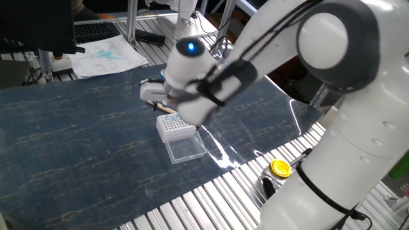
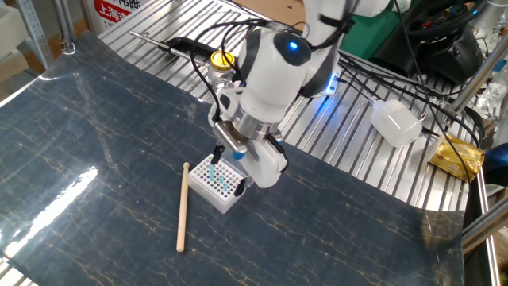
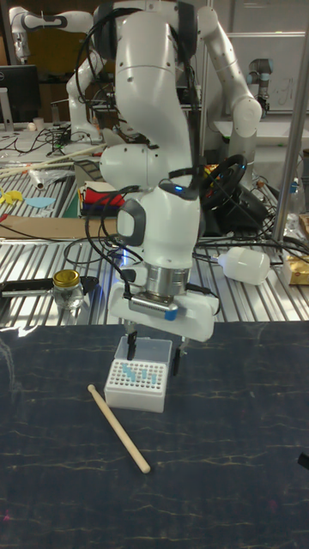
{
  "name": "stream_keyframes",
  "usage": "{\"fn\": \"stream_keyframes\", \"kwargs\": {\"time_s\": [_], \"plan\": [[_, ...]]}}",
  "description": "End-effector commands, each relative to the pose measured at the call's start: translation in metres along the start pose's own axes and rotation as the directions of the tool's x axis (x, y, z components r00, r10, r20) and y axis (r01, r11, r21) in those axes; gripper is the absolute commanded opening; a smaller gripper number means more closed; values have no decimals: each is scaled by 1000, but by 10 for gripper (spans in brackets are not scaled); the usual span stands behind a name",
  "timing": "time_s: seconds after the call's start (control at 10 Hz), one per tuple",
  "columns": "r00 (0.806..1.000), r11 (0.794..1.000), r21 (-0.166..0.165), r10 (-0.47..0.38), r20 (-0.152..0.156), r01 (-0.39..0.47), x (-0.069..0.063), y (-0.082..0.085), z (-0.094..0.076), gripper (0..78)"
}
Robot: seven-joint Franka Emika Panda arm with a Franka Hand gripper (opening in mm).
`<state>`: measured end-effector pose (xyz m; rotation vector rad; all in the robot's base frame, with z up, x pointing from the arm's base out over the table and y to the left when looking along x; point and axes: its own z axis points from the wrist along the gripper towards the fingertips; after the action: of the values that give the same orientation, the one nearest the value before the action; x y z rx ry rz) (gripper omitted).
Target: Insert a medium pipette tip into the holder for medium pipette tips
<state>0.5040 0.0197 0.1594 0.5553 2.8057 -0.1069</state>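
The holder for medium pipette tips (image 2: 213, 187) (image 3: 136, 386) (image 1: 176, 129) is a small white box with a grid of holes, standing on the dark blue mat. Its clear lid (image 1: 186, 149) lies open beside it. Several light-blue medium pipette tips (image 2: 223, 180) (image 3: 130, 371) stand in its holes. My gripper (image 2: 228, 171) (image 3: 153, 352) hangs just above the box, open. One finger is at each side of the box and nothing shows between the fingers. In the first fixed view the arm is motion-blurred and hides the fingers.
A long cream-coloured stick (image 2: 182, 206) (image 3: 118, 417) lies on the mat beside the holder. A yellow-lidded jar (image 2: 221, 59) (image 3: 65, 283) and a white bottle (image 2: 395, 121) rest on the metal slats beyond the mat. Papers (image 1: 105, 54) lie at the far corner.
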Motion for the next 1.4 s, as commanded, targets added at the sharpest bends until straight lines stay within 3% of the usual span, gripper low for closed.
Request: {"fn": "stream_keyframes", "kwargs": {"time_s": [0.1,0.7,1.4], "plan": [[991,1000,17,-23,-128,26,-3,-3,-27,774],[976,997,12,-74,-203,78,-3,-12,-48,774],[964,992,8,-123,-234,129,0,-17,-69,774]]}}
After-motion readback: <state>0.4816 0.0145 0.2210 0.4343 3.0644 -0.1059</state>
